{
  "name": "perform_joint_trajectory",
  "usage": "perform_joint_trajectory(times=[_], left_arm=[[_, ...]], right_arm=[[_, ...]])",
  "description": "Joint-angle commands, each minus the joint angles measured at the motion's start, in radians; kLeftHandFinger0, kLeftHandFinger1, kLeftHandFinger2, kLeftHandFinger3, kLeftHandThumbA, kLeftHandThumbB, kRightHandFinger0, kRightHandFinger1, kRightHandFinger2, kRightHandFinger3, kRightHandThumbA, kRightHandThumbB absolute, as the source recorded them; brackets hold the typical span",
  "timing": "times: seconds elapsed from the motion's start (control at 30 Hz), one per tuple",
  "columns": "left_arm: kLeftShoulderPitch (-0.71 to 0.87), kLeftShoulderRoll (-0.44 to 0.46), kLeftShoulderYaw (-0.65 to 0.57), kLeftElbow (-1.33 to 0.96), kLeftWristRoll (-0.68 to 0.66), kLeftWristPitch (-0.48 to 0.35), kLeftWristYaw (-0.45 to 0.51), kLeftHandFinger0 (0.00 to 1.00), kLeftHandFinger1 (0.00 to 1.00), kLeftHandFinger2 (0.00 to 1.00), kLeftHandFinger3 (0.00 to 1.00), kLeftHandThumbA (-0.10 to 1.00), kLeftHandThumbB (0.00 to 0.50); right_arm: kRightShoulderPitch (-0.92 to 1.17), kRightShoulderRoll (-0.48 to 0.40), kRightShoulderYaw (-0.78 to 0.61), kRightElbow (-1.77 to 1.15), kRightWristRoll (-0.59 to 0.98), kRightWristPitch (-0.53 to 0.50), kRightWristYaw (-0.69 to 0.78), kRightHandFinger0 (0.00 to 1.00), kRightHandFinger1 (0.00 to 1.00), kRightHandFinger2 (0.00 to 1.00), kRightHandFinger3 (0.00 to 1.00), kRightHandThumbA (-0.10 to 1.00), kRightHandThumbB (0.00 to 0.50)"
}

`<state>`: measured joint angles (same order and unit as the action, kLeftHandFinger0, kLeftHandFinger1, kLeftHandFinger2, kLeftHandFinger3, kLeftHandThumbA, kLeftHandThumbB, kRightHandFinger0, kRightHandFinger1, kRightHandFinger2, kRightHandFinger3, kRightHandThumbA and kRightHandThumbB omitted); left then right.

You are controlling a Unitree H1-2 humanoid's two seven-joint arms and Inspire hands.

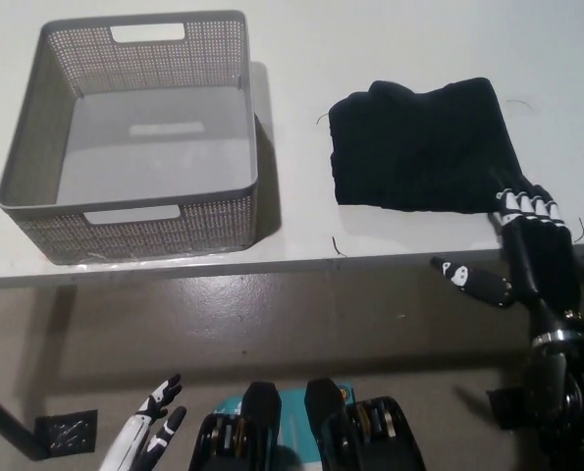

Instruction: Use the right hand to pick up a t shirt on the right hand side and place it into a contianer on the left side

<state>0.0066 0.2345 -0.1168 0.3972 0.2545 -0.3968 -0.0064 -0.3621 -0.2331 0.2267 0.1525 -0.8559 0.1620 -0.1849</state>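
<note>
Beside the folded t shirt [424,147] (black) hovers the right robot hand [527,250], spread.

You are looking steeply down on a white table [301,39] whose near edge runs across the middle of the view. Soft shadows lie on its surface, and the light is even. Below the edge you see a dull grey-brown floor [301,324], slightly glossy. A dark table leg [2,417] slants in at the lower left, beside a small dark square plate [66,432] on the floor.
</note>
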Motion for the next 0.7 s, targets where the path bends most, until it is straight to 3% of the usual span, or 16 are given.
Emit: perform_joint_trajectory(times=[0.0, 0.1, 0.33, 0.67], left_arm=[[-0.012, 0.01, -0.004, -0.021, 0.002, -0.022, -0.006, 1.0, 1.0, 1.0, 1.0, 1.0, 0.423], [-0.011, 0.009, -0.004, -0.02, 0.006, -0.026, -0.002, 1.0, 1.0, 1.0, 1.0, 1.0, 0.42], [-0.001, 0.008, -0.006, -0.028, 0.011, -0.016, -0.006, 1.0, 1.0, 1.0, 1.0, 1.0, 0.411], [0.002, 0.014, -0.01, -0.027, 0.022, -0.026, -0.005, 1.0, 1.0, 1.0, 1.0, 1.0, 0.416]], right_arm=[[-0.074, -0.001, 0.012, 0.034, -0.014, 0.041, 0.031, 1.0, 1.0, 1.0, 1.0, 0.92, 0.495], [-0.091, -0.004, 0.021, 0.054, -0.015, 0.048, 0.035, 1.0, 1.0, 1.0, 1.0, 0.91, 0.487], [-0.12, -0.006, 0.047, 0.099, -0.014, 0.047, 0.035, 1.0, 1.0, 1.0, 1.0, 1.0, 0.5], [-0.131, -0.002, 0.085, 0.087, -0.03, 0.06, 0.043, 1.0, 1.0, 1.0, 1.0, 1.0, 0.5]])
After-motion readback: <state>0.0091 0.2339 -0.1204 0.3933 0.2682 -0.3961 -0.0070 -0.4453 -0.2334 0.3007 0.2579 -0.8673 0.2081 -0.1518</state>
